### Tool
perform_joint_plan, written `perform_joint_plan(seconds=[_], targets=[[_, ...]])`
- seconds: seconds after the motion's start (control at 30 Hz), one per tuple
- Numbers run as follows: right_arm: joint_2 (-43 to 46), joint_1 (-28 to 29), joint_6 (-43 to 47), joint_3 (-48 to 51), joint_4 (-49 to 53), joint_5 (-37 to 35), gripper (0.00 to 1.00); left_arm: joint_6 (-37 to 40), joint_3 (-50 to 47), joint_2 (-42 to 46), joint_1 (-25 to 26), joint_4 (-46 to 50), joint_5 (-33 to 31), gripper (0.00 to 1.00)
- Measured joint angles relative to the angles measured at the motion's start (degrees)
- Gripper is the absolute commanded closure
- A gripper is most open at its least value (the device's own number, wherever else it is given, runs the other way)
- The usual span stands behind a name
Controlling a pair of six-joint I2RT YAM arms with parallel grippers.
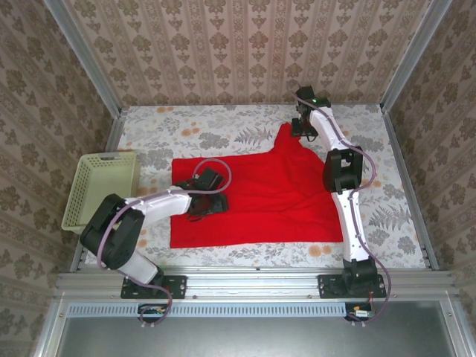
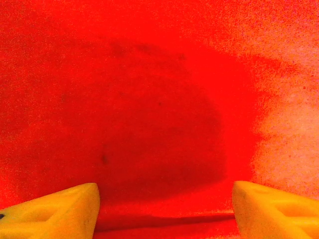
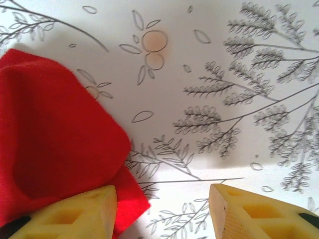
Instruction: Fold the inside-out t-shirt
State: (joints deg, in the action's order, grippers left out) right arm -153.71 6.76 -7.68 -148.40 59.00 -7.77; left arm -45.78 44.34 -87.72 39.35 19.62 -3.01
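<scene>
- Bases of both arms sit at the near rail [image 1: 245, 281]; the left arm is folded low and reaches in over the cloth, the right arm is stretched long toward the far side
- Inside-out t-shirt [image 1: 260, 193] lies folded in half lengthwise on the table [image 1: 223, 126], centre to right, with its near edge straight and roughly parallel to the rail
- Left gripper [image 1: 207, 195] is down over the left part of the shirt; the left wrist view has the left gripper [image 2: 164, 194] with jaws wide apart, plain red t-shirt [image 2: 149, 99] below and nothing pinched between the yellow fingers [image 2: 60, 209], so it is open and not holding
- My read: it sits there to pin or smooth the body, or it is free after a release; I can't say which
- Basket [image 1: 83, 195] is off to the left at the table edge, apart from the shirt and not involved
- Far right, the shirt runs out to a point that ends at the right gripper [image 1: 305, 123]
- Right wrist view: right gripper [image 3: 163, 196] has its jaws apart; a doubled-over flap of t-shirt [image 3: 55, 124] lies just beside one finger [image 3: 75, 214], with bare patterned table [image 3: 224, 74] across the gap, so it is open with no grip
- Judgement: the shirt is laid out, the lengthwise fold in half is already made, and that far point needs flattening first
</scene>
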Motion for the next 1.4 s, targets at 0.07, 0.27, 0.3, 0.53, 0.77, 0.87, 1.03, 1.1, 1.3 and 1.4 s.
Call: perform_joint_plan(seconds=[0.07,0.27,0.3,0.53,0.77,0.87,1.03,1.1,1.3,1.4], targets=[[-0.79,0.02,0.17,-0.9,0.87,-1.68,0.46,-0.59,-2.29,1.62,0.0,-0.79,-0.09,0.28],[-1.51,-0.66,0.28,-1.46,2.86,-5.16,0.46,-1.05,-6.88,5.99,-0.13,-3.5,-0.09,0.28],[-1.53,-1.03,0.39,-1.46,3.08,-5.64,0.47,-1.03,-7.39,6.56,-0.22,-3.63,-0.07,0.28],[-1.84,-4.85,1.53,-3.5,3.39,-6.6,0.48,0.02,-9.2,8.94,-0.5,-3.34,0.22,0.27],[1.95,-4.98,4.98,2.89,1.16,2.8,0.19,2.21,-9.22,8.98,-0.5,-3.17,0.87,0.26],[4.02,-2.21,7.04,6.45,0.22,4.83,0.13,2.56,-9.22,8.98,-0.52,-3.13,0.87,0.26],[4.17,1.14,9.75,6.62,-0.59,5.57,0.11,2.97,-9.22,9.33,-0.55,-2.43,0.85,0.25],[4.09,1.49,10.84,6.32,-0.44,4.57,0.12,2.97,-9.22,9.62,-0.55,-1.7,0.87,0.25],[3.1,0.87,12.04,4.0,-0.33,1.11,0.15,2.97,-9.22,10.01,-0.55,-0.61,0.87,0.25],[2.71,0.63,12.11,3.69,-0.35,-0.72,0.15,2.97,-9.29,10.36,-0.55,-0.2,0.85,0.25]])
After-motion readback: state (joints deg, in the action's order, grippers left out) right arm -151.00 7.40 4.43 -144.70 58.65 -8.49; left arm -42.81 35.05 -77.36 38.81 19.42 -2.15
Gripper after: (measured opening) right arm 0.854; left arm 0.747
